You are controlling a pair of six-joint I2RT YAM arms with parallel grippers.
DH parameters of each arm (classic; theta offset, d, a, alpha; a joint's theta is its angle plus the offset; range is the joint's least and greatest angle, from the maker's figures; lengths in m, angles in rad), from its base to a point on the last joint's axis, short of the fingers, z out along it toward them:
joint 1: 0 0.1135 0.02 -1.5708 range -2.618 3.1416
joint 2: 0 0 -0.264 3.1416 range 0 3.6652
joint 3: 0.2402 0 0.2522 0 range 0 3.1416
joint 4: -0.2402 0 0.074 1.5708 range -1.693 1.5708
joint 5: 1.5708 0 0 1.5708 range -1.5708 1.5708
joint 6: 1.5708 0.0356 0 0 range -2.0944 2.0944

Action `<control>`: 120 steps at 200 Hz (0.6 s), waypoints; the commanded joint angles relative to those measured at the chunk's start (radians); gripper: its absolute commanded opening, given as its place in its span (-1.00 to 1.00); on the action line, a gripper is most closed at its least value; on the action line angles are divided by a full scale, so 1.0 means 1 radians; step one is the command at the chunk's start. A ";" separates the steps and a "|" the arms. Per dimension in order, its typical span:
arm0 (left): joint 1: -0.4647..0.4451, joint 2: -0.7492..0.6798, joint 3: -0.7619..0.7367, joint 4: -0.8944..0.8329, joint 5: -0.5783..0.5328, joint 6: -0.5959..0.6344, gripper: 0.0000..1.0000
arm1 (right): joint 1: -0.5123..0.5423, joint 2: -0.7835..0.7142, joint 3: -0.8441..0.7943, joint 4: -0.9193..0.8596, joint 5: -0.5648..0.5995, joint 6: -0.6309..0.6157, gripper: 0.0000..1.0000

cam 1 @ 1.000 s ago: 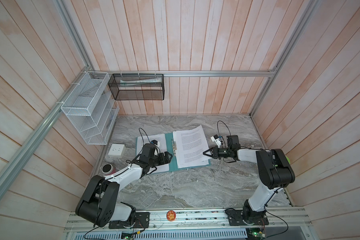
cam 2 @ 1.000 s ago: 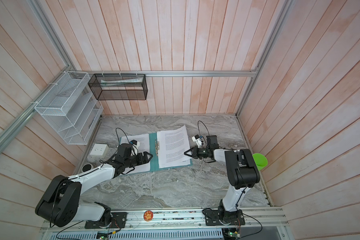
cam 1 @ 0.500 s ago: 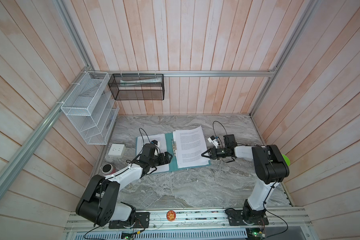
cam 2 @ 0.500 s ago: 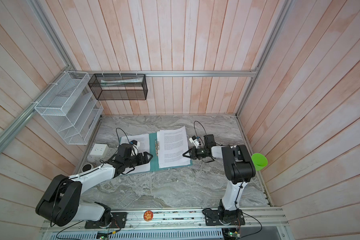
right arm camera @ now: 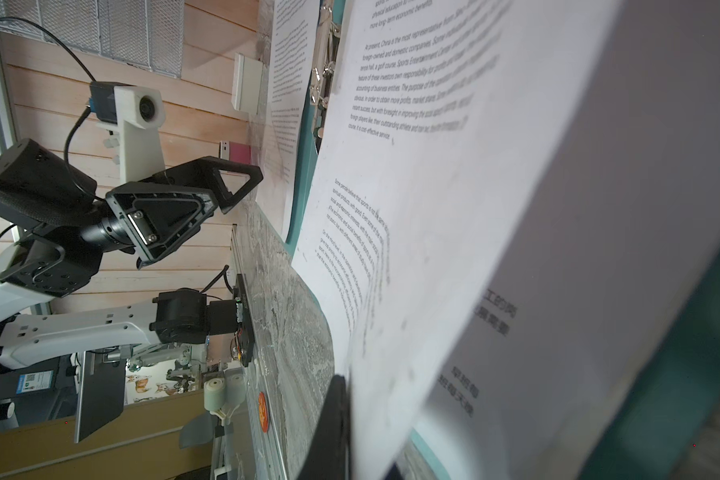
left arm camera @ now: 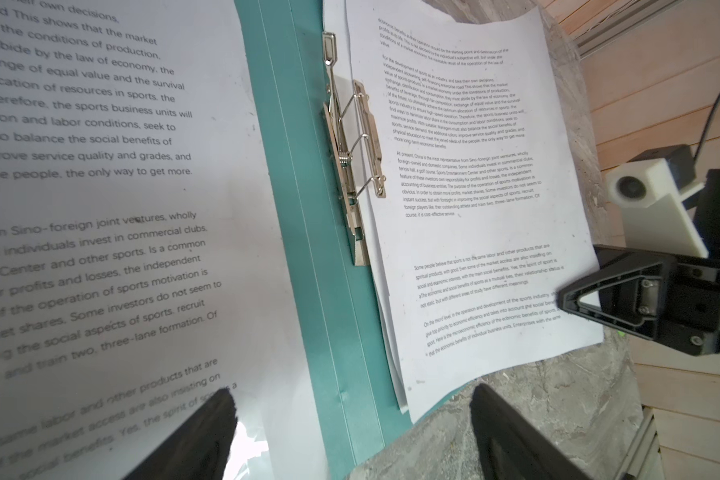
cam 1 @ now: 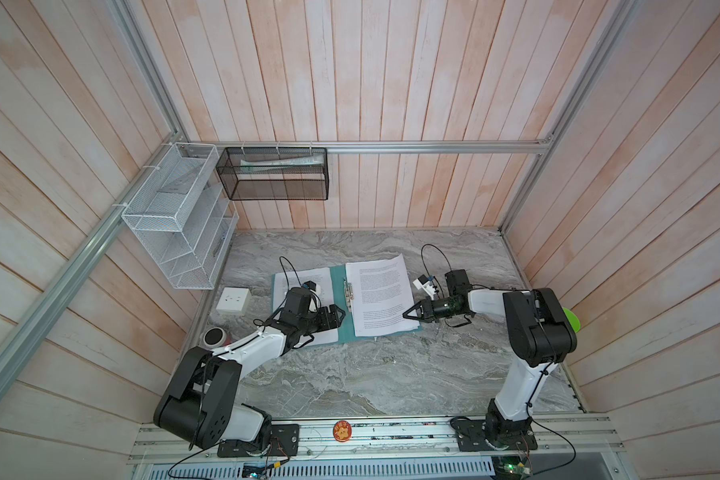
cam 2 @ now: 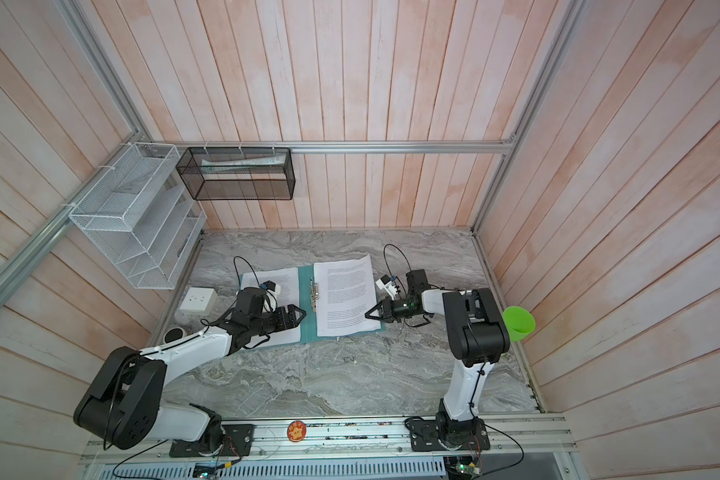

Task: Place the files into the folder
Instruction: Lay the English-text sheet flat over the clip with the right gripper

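The folder [cam 1: 338, 309] lies open and flat on the table [cam 1: 371, 374], its long axis running left to right, with the spine clip [cam 1: 347, 293] on the middle strip. On its right half the top sheet [cam 1: 379, 299] lies parallel to that spine, with its outer edge lifted. The right gripper [cam 1: 408, 314] has its jaws together on that edge, so the clip lies straight across the sheet's short width from it. We cannot tell whether the inner edge sits under the clip. The left gripper [cam 1: 338, 314] hangs with jaws apart over the left sheet [cam 1: 308, 282], just beside the spine. We judge it the nearer arm to work the clip.
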 commanded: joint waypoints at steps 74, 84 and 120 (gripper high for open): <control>0.007 0.021 0.025 0.008 0.011 0.035 0.81 | 0.000 0.047 0.107 -0.190 0.091 -0.125 -1.00; 0.007 0.021 0.023 0.008 0.010 0.037 0.81 | 0.000 0.052 0.119 -0.210 0.100 -0.142 -1.00; 0.011 0.028 0.013 0.024 0.013 0.040 0.81 | 0.014 0.069 0.149 -0.263 0.116 -0.189 -1.00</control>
